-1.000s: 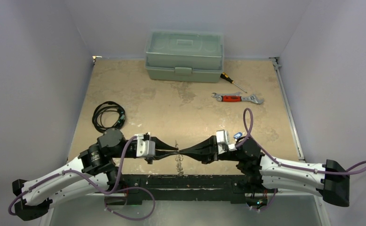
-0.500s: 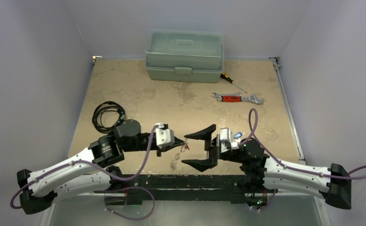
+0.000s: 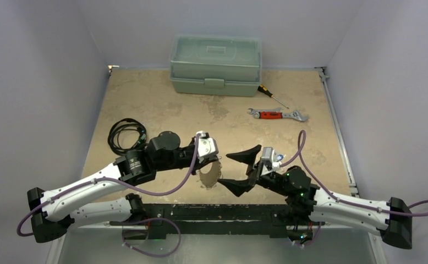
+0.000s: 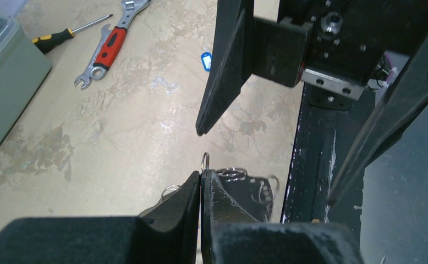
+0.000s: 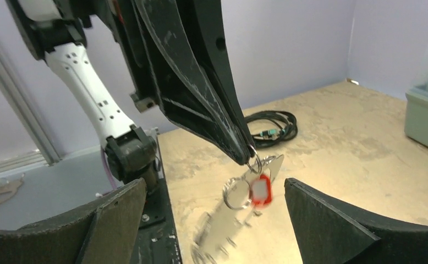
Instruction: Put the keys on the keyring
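Currently pinching thin silver plate keyring [image 5: 217,223] tight in left hand [image 4: 202,179], above beige table [image 3: 201,115]. Facing it with right hand [image 3: 226,169] spread wide, empty; nearer than left to blue-tagged silver key [image 4: 205,60] lying flat beyond.

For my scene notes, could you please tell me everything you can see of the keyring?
The keyring is a thin silver crescent-shaped plate with small wire rings along its edge, apparently metal, dangling tilted from the shut left gripper, which pinches a small ring at its top. A red-tagged key hangs just below the pinch; small keys are strung along the blurred lower part. It hangs just in front of the fingers of the open right gripper, touching neither. Its bottom hangs clear of the table.
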Controlling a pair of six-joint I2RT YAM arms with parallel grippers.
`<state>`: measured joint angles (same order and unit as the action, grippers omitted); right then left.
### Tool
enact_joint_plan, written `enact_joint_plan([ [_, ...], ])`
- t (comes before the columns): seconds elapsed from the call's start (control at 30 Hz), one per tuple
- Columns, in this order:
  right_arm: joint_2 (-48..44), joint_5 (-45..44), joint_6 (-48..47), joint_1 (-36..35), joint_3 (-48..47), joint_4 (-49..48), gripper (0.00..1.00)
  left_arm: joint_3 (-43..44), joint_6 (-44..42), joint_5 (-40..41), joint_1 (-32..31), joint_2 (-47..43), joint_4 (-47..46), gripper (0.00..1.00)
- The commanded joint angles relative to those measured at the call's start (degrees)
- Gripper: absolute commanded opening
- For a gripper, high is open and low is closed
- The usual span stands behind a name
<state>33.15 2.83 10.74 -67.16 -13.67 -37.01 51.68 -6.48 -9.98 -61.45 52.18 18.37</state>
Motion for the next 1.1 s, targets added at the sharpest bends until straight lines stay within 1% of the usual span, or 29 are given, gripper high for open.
enact_joint_plan([
  [0.0,3.69,-4.54,-0.55,-0.16,-0.54,-1.84,0.99,4.75,4.29,1.73,0.19,1.25,-1.54,0.0],
  [0.1,7.39,-3.95,-1.69,-0.17,-1.59,-3.77,0.95,6.09,6.0,1.61,0.19,1.53,-1.08,0.0],
  [0.2,10.91,-3.46,-1.91,-0.16,-2.82,-5.48,0.87,6.5,8.16,1.89,0.19,1.53,-0.47,0.0],
  [0.27,12.66,-4.63,-2.07,-0.17,-3.54,-5.94,0.83,6.5,8.95,2.19,0.19,1.52,-0.34,0.0],
  [0.37,14.37,-5.3,-2.23,-0.17,-4.24,-6.42,0.81,6.36,10.2,2.91,0.19,1.48,-0.34,0.0],
  [0.4,14.66,-5.37,-2.17,-0.17,-4.3,-6.64,0.81,6.27,10.45,3.09,0.19,1.51,-0.4,0.0],
  [0.53,14.84,-5.8,-2.09,-0.17,-4.02,-7.37,0.92,6.24,11.41,3.96,0.19,1.65,-0.76,0.0],
  [0.8,16.54,-7.92,-3.63,-0.25,-3.5,-6.75,0.99,6.59,13.85,6.28,0.19,1.43,-1.35,0.0],
  [0.9,17.13,-8.97,-4.22,-0.26,-2.83,-9.03,0.94,6.72,14.74,6.06,0.19,1.43,-1.55,0.0],
  [0.97,17.89,-8.69,-5.42,-0.26,-2.83,-10.67,0.86,6.81,15.34,5.71,0.19,1.44,-1.78,0.0],
  [1.07,19.43,-8.23,-7.04,-0.26,-3.6,-11.95,0.65,7.01,16.0,5.54,0.19,1.27,-1.96,0.0],
])
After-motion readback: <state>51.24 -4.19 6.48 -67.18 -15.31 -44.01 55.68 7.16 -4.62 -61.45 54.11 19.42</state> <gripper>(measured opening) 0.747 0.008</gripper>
